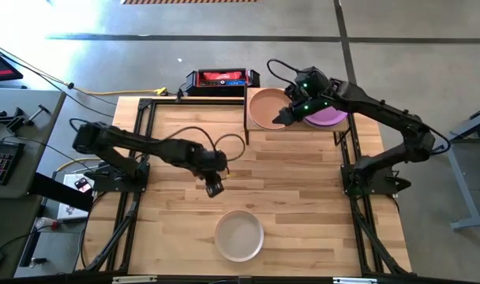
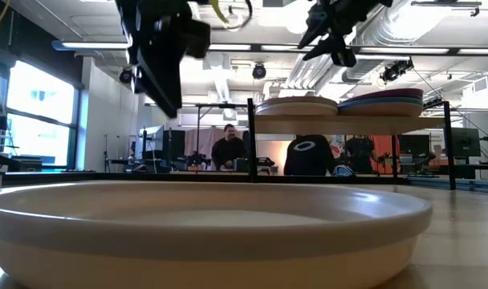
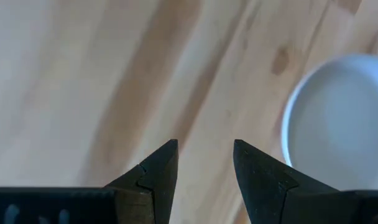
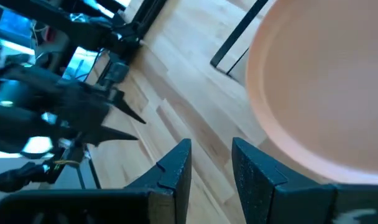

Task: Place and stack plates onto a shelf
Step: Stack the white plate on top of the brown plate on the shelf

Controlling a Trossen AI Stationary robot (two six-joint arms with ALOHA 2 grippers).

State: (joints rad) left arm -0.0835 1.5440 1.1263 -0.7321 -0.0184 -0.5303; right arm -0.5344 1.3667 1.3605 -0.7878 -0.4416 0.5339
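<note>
Pale wooden tabletop (image 1: pixel 303 205) carries one round off-white plate (image 1: pixel 239 235) near its front edge, just ahead of the left gripper (image 1: pixel 213 188), spread empty; right gripper (image 1: pixel 281 118) hovers part-open by the peach plate (image 1: pixel 265 106) on the shelf.
</note>
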